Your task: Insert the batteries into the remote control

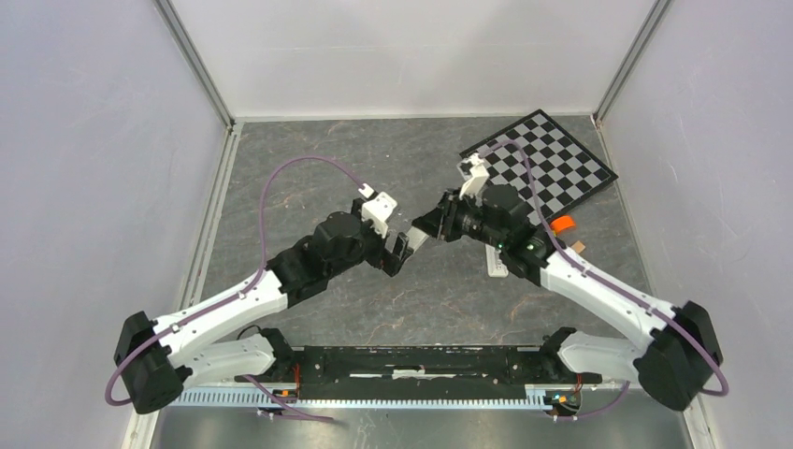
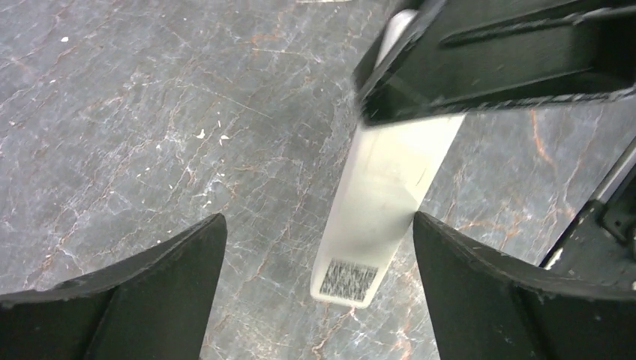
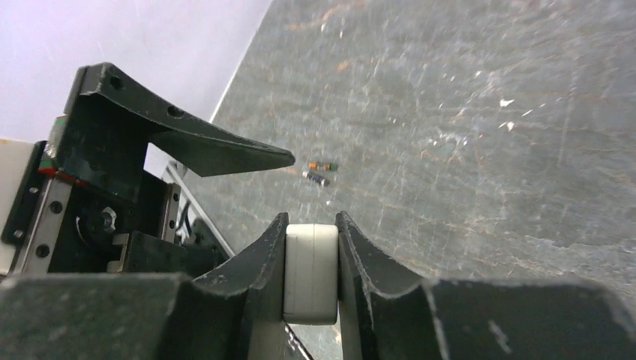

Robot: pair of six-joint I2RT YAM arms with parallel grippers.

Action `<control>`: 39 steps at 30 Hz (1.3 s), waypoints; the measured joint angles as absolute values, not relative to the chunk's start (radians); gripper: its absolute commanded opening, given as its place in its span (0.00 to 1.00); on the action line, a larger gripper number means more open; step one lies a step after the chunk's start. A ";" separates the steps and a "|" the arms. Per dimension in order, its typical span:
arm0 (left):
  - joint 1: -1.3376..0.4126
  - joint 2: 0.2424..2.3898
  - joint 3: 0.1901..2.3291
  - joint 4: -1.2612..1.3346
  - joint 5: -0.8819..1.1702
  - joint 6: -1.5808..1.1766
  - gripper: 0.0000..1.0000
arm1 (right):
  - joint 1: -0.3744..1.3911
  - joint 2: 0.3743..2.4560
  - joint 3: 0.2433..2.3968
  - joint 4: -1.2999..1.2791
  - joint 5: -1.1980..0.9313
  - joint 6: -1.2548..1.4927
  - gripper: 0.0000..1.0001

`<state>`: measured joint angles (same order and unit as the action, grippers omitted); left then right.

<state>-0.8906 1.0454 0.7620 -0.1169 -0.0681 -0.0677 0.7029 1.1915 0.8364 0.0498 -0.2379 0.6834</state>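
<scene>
At the lower centre of the right wrist view, the right end effector (image 3: 311, 219) is clamped on the end of the slim white plastic remote control (image 3: 310, 270). The left end effector (image 2: 319, 217) gapes wide, its fingers spread either side of the remote. Farther off, mid-frame, two tiny dark gold-ended cylindrical batteries (image 3: 321, 171) lie side by side on the grey marbled surface (image 3: 465, 135).

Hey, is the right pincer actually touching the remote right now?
Touching. The right wrist view shows the right pincer shut on the white remote, with its jaws pressed flat against both sides of the remote and no gap.
</scene>
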 measured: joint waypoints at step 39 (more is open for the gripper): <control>-0.731 1.079 0.728 0.647 0.422 -1.121 0.53 | 0.667 0.880 0.467 0.937 -0.019 1.137 0.08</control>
